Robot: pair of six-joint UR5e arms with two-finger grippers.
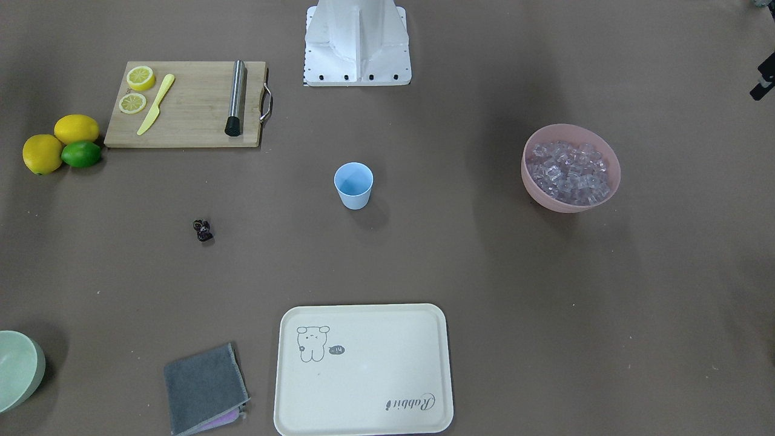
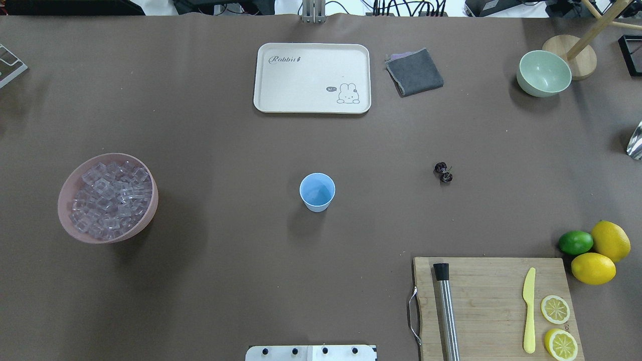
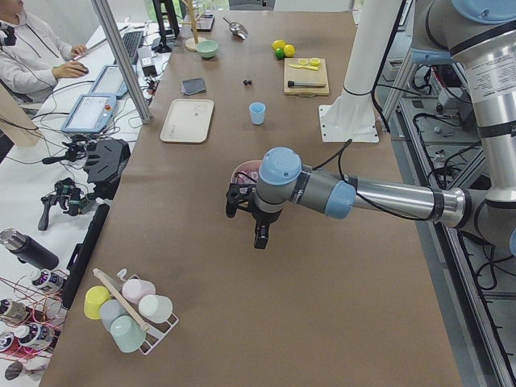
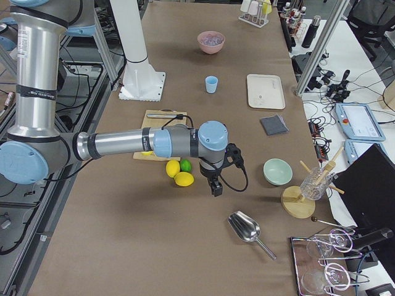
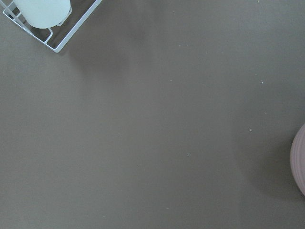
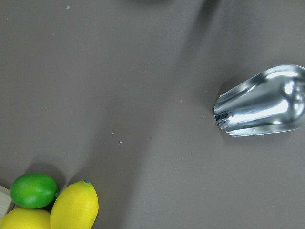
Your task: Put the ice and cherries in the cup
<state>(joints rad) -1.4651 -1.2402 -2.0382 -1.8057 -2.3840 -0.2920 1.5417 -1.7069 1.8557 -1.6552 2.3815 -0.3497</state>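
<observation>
Cream tray on brown tabletop

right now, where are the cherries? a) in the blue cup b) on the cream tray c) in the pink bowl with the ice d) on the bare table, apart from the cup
D: the cherries lie on the bare brown table, clear of the cup, which looks empty in the overhead view.

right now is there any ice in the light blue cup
No: in the overhead view the cup is empty inside, and the ice cubes all sit in the pink bowl.
</observation>
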